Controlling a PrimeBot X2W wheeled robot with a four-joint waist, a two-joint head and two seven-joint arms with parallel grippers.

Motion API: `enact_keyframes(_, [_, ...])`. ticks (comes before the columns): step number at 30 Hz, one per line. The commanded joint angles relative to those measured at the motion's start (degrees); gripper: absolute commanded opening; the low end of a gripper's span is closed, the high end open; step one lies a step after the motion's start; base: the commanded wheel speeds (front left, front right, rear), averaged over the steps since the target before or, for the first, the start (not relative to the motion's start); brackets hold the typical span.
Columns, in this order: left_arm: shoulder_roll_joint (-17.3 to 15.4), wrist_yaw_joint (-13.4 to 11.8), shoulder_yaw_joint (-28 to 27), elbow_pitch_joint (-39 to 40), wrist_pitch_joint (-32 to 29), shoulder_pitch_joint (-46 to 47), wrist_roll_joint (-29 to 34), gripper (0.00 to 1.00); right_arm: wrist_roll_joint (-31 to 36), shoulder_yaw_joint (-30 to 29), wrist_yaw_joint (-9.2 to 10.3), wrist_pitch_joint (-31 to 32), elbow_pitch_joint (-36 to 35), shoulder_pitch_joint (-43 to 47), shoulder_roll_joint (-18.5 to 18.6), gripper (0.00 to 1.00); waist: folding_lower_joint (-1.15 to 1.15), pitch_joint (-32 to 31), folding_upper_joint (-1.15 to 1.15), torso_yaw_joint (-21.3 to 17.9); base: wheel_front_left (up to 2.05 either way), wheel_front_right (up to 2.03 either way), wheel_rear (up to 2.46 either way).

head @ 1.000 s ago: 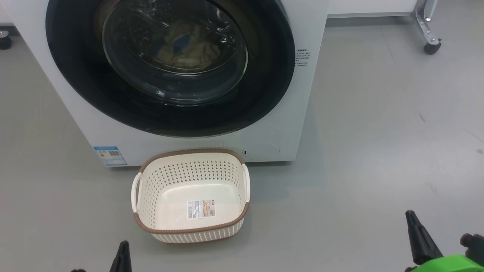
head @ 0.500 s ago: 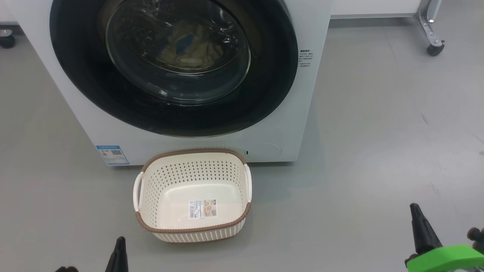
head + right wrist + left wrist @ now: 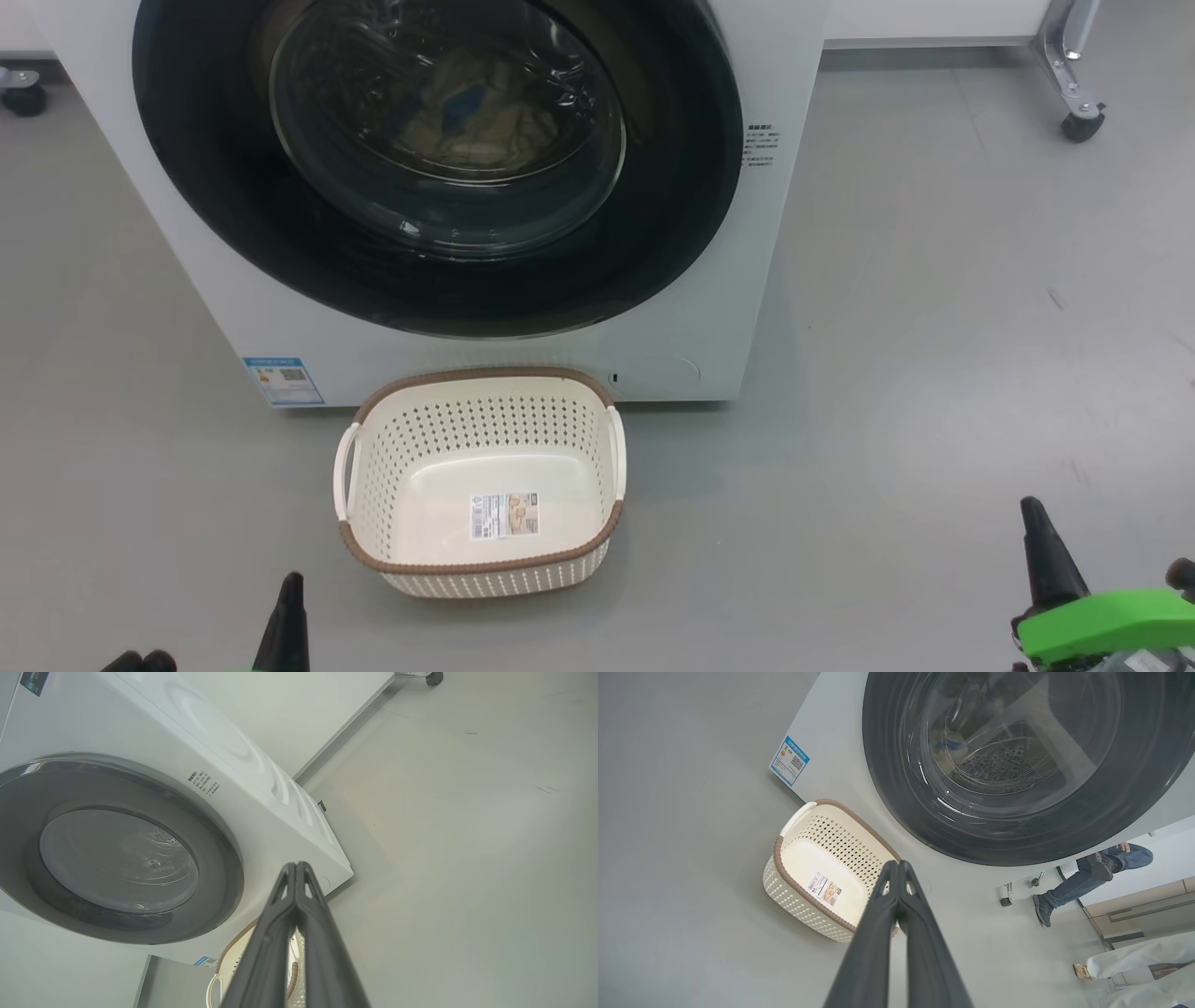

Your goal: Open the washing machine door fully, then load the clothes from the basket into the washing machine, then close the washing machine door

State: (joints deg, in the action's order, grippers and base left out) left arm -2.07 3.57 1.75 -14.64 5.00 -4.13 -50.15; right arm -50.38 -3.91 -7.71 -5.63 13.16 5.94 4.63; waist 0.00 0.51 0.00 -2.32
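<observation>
Left gripper and right gripper: both pinched fully together, holding nothing, low and well apart from the washing machine.

Washing machine door sits flush in the front, shut. Clothes show through the glass, inside the drum. Basket stands just in front of the machine, bare but for a paper label.

Judgement: all three steps look done; latch unverified.

Room: open floor on the right. Edges to mind are the basket rim between the grippers and a castor at far right.
</observation>
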Motion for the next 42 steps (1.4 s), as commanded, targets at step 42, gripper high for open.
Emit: enact_keyframes(42, [-1.0, 2.7, -5.6, 1.0, -7.2, 7.6, -27.4, 0.0, -27.6, -1.1, 0.18, 7.4, -0.1, -8.8, -0.5, 0.0, 0.0, -0.2, 0.0, 1.5, 0.0, 0.0, 0.0])
